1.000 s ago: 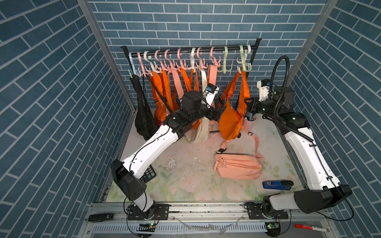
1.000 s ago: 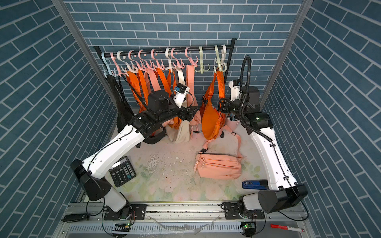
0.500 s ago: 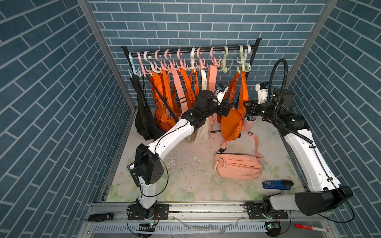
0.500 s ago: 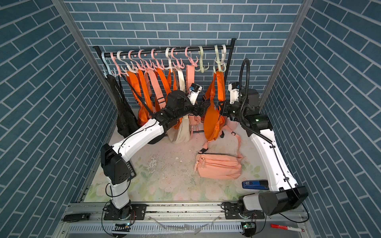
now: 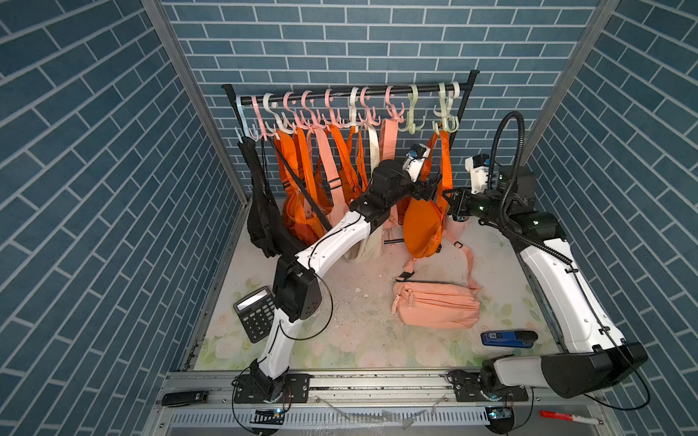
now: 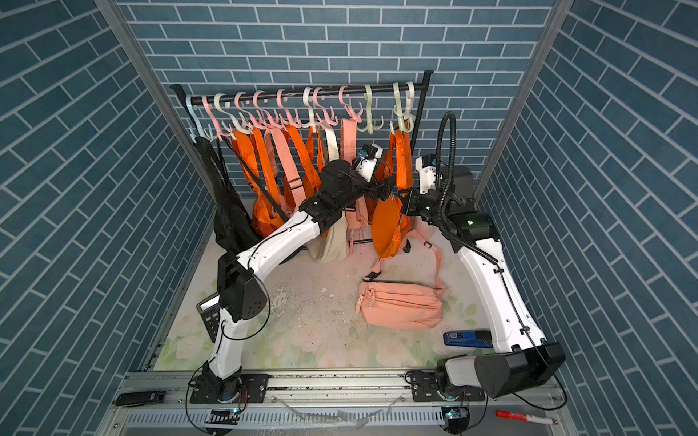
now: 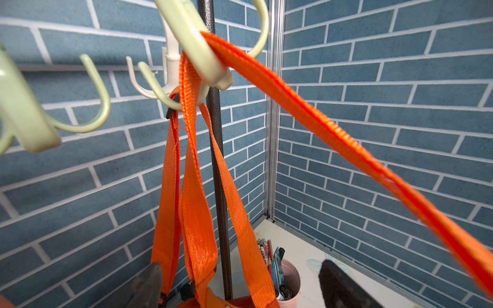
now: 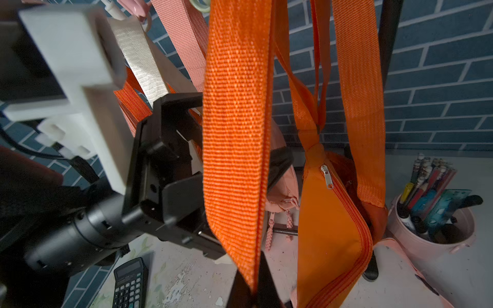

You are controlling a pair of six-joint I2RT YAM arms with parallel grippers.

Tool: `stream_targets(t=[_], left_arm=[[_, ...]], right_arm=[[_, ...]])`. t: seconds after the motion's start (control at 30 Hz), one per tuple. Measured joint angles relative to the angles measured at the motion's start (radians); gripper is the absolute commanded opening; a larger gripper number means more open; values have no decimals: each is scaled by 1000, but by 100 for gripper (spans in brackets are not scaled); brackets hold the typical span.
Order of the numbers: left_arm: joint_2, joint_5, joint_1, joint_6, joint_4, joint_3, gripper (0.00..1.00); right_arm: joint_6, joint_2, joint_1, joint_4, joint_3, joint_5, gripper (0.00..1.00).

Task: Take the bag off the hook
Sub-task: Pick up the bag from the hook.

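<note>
Orange fabric sling bag (image 5: 421,226) hanging at the far right corner of the desk (image 5: 340,339), off a pale green plastic multi-prong hook (image 5: 445,122) at the right end of the black metal rail (image 5: 340,92). In the left wrist view the bag's orange webbing strap (image 7: 346,141) runs taut from one prong of the hook (image 7: 192,45) toward the right gripper (image 5: 449,196). Further strands loop over a lower prong and drop to the bag.

The right gripper's jaws are clenched on the strap, which narrows into them in the right wrist view (image 8: 250,288). The left gripper (image 5: 430,187) is beside the strap just above the bag's body. Its jaws are released, and the hanging strands lie between them in its own wrist view (image 7: 241,266).

Suggested technique:
- Carry the held strand upward and toward the prong's open tip, rather than dragging it sideways, since a sideways pull seats the webbing more firmly.
- Close the free jaws on the hanging strands and raise them slightly, taking the bag's weight off the hook.
- Clear each prong in turn.

Risk: the hook may swivel on the rail, and the strands may snag the white hook close behind it.
</note>
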Motion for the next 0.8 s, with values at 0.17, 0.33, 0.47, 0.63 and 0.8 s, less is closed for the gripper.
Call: stream_targets(t=[0.17,0.33,0.47,0.63,0.8], left_arm=[[62,-1,0,6,21,57,92],[104,-18,4,18,33,105,91],[148,-26,13,19,35,184,88],[183,-34,18,19,58,224,84],[224,-25,30,5,93,260,62]], right_arm=[[8,-6,0,5,-7,-10,0],[8,-16,0,10,-14,-22,0],[9,-23,0,18,-26,-25,0],[16,-24,0,21,-32,-26,0],[16,-27,0,26,-37,-33,0]])
